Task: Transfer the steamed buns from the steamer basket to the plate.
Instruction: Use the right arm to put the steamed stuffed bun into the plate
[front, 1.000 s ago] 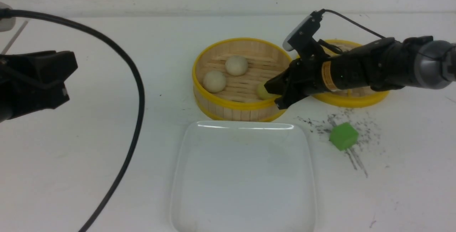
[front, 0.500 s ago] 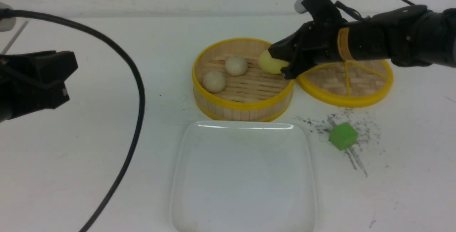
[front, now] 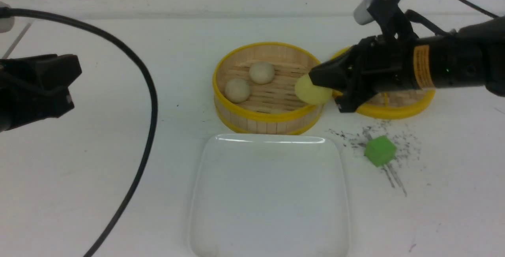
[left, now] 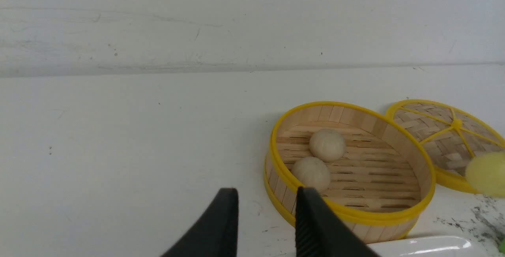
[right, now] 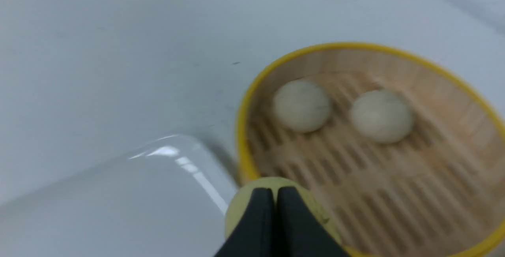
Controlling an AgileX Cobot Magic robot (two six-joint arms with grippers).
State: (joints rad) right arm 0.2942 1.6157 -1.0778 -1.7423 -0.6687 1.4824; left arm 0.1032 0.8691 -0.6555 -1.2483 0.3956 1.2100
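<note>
The right fingers (front: 335, 71) clench the pale yellow bun (front: 311, 91) above the right rim of the steamer basket (front: 268, 117); two beige buns (front: 261, 72) lie inside. The left fingers (left: 315, 225), parted, grasp nothing by the left edge of the table (front: 79, 190). The plate (front: 268, 139) lies at its near edge.

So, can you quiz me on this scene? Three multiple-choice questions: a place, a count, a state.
1. Where is the yellow bun? A on the table; B held by the right gripper; C on the plate.
2. How many buns lie in the basket? A one; B two; C three.
3. The left gripper is: A open, holding nothing; B shut on a bun; C gripping the cube.
Answers: 1 B, its fingers pinch it in the air; 2 B, two beige buns sit on the slats; 3 A, its fingers stand apart with nothing between.
</note>
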